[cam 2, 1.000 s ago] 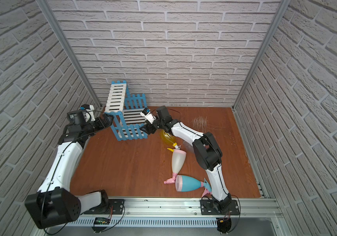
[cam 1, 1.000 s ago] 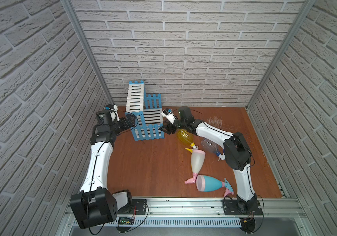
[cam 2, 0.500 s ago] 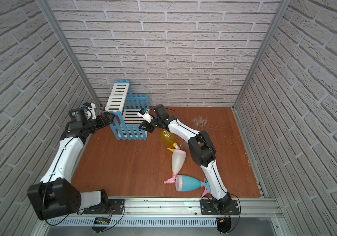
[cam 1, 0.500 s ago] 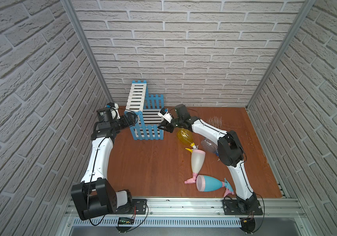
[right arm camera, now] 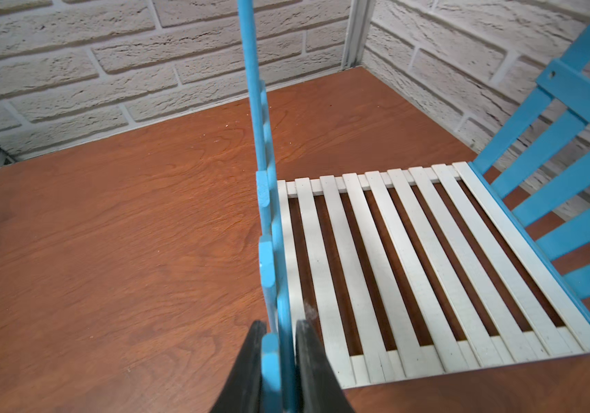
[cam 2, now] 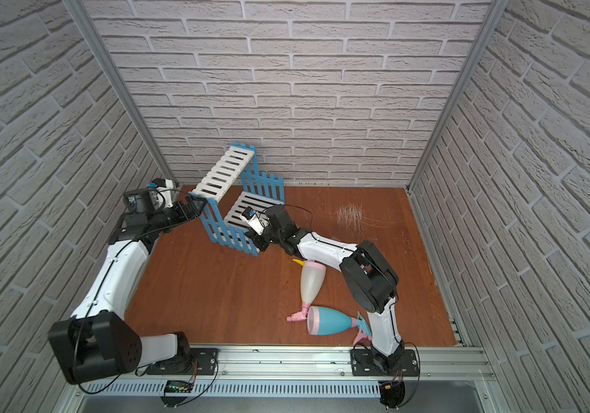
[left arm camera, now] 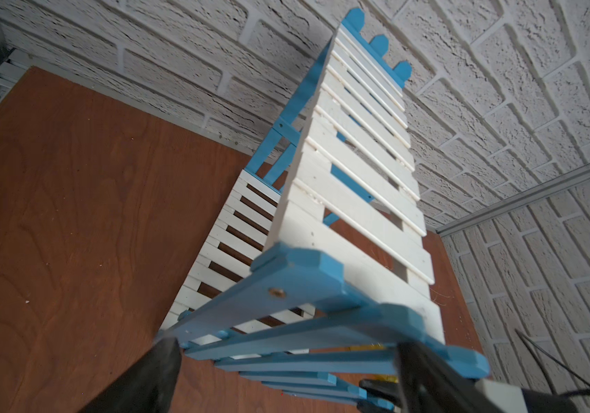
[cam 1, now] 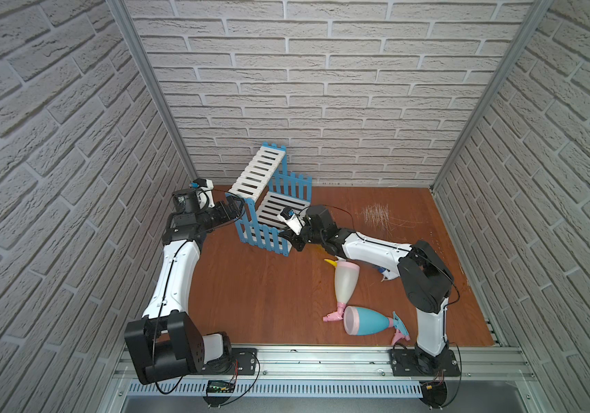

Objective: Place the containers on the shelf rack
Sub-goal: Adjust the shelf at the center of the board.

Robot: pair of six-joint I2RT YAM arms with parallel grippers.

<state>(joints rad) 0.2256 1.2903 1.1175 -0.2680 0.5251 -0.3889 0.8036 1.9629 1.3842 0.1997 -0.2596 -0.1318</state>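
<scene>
Base: reddish-brown wooden worktop (cam 1: 250,296), brick-pattern walls on three sides.

Task target: two-tier rack (cam 1: 263,234) with white slatted shelves and light-blue picket sides, near the back-left corner. It's skewed: lower shelf low and flat, upper shelf raised and level too.

All four containers lie on the worktop, apart from the rack:
- cream-white teardrop plastic spray bottle (cam 1: 345,284) with pink trigger: right of centre, base toward the back edge.
- teal-blue spray bottle (cam 1: 370,320) with pink band: crosswise near the front edge, base just beside the cream trigger.
- translucent yellow bottle (cam 1: 329,262): only the nozzle tip shows, rest under the right arm.
- clear bottle (cam 1: 384,276): only its white-blue trigger peeks out below that arm.

Claws: right gripper (right arm camera: 279,332) clenched on a blue picket of the rack's front side panel, pinching both faces. The left gripper (left arm camera: 286,357) is released, jaws spread wide around the same panel's tall end, by the near end of the upper shelf. Contact there unclear.
</scene>
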